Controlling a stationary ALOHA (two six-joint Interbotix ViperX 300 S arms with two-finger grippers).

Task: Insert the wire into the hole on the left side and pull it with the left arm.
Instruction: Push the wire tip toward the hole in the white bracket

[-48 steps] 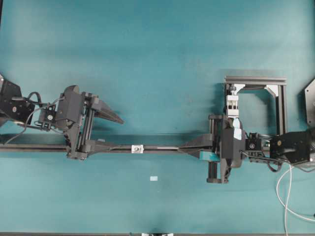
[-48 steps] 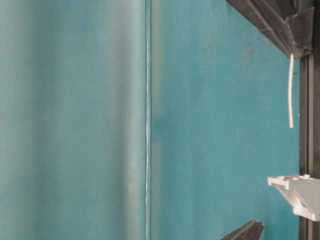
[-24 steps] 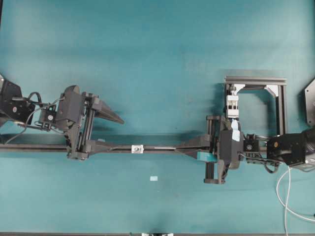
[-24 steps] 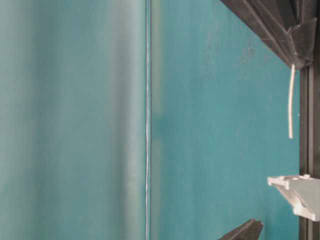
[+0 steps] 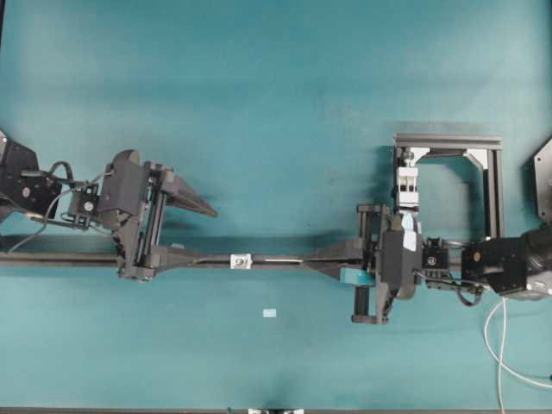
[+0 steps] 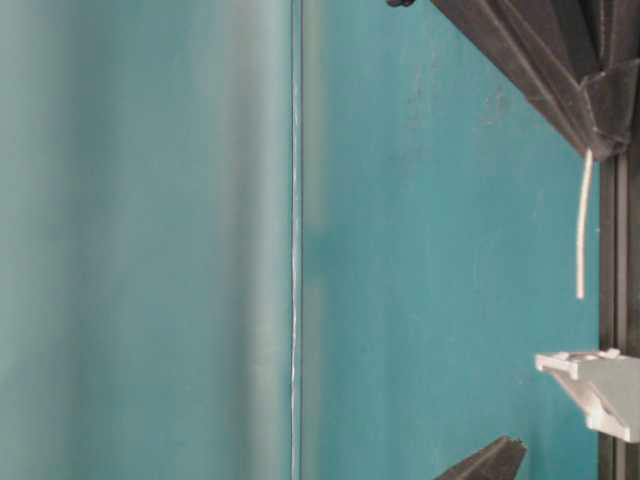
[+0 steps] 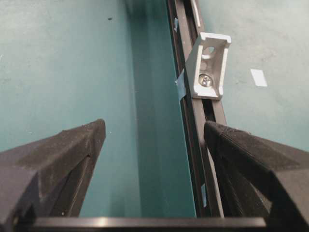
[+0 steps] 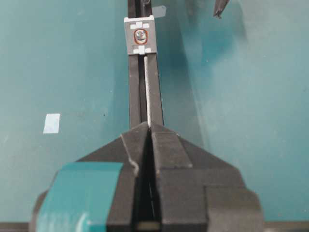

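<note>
Right hand point(image 8: 148, 129), clamped on the wire point(image 8: 147, 89), has crept left so the tip nears the hole point(image 8: 140, 36); left hand point(image 7: 152, 140) waits apart, insertion pending.

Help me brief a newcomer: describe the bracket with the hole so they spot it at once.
Find the long black rail running across the teal table. The bracket sits on it between the two grippers. It is small, white-silver and raised, with a dark round opening, unlike the flat pale sticker lying off the rail.
</note>
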